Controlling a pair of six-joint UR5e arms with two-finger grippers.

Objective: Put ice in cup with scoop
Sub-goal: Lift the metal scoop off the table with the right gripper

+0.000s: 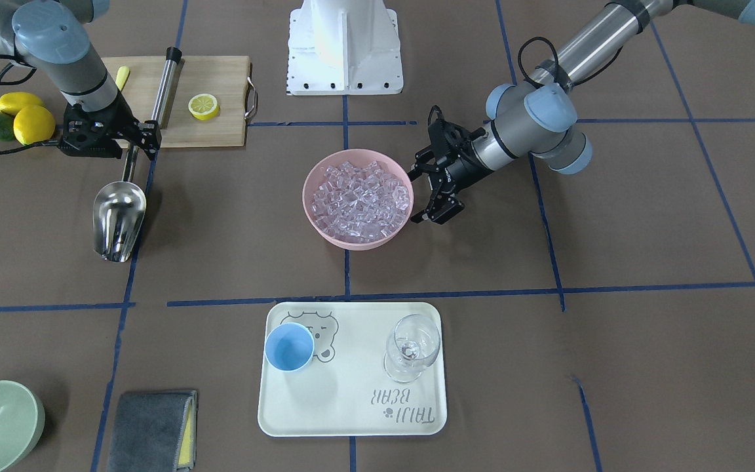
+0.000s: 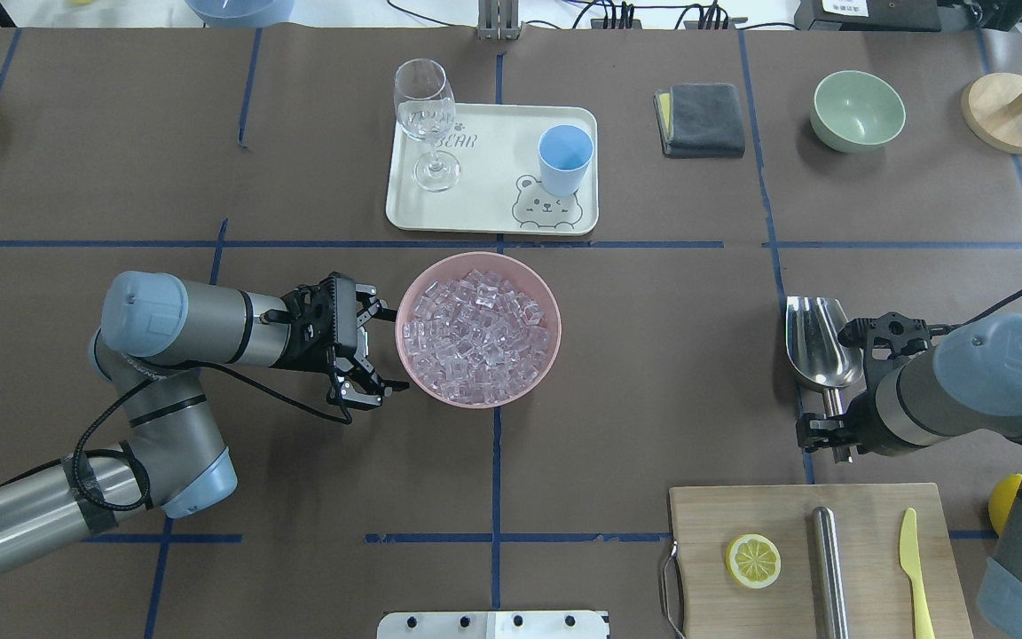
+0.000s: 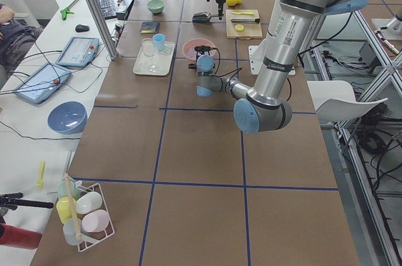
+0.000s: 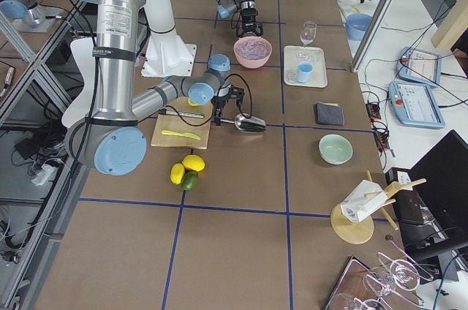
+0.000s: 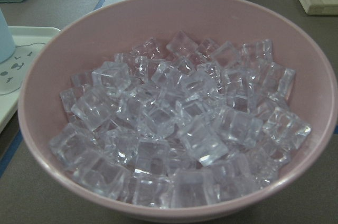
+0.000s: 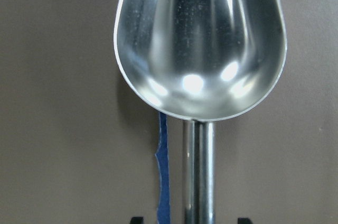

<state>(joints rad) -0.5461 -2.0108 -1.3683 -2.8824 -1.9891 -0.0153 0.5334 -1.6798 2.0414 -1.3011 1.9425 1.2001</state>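
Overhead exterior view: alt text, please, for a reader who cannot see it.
The open left gripper hovers beside a pink bowl heaped with ice at table centre; the open right gripper straddles the handle of the scoop lying at right. Beyond the bowl, a tray holds the blue cup and a wine glass.

A robotics lab: the long tabletop (image 3: 201, 147) is papered brown and gridded with blue tape (image 2: 493, 244). Industrial robot arms (image 3: 282, 46) stand at it, aluminium framing (image 3: 94, 9) runs alongside, and teach pendants (image 3: 38, 83) and a keyboard (image 3: 108, 4) lie on a side bench (image 3: 38, 147).
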